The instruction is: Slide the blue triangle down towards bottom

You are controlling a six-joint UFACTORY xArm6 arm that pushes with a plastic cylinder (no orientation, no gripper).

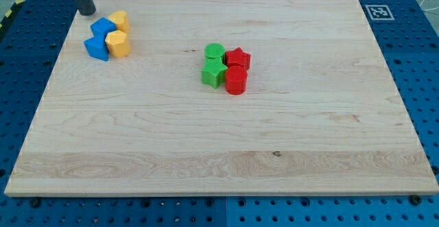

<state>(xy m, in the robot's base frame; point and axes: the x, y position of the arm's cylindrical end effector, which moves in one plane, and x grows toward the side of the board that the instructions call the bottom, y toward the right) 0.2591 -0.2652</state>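
The blue triangle (pixel 96 47) lies near the view's top left on the wooden board (pixel 219 158), at the lower left of a small cluster. A second blue block (pixel 103 29) touches it from above. Two yellow blocks sit to their right, one higher (pixel 120 19) and one lower (pixel 119 43). My tip (pixel 86 12) stands at the board's top left corner, just above and left of the upper blue block, apart from the blue triangle.
Near the board's centre is another cluster: a green cylinder (pixel 214 51), a green star-like block (pixel 213 73), a red star-like block (pixel 238 57) and a red cylinder (pixel 235 80). A fiducial tag (pixel 377 12) marks the top right corner.
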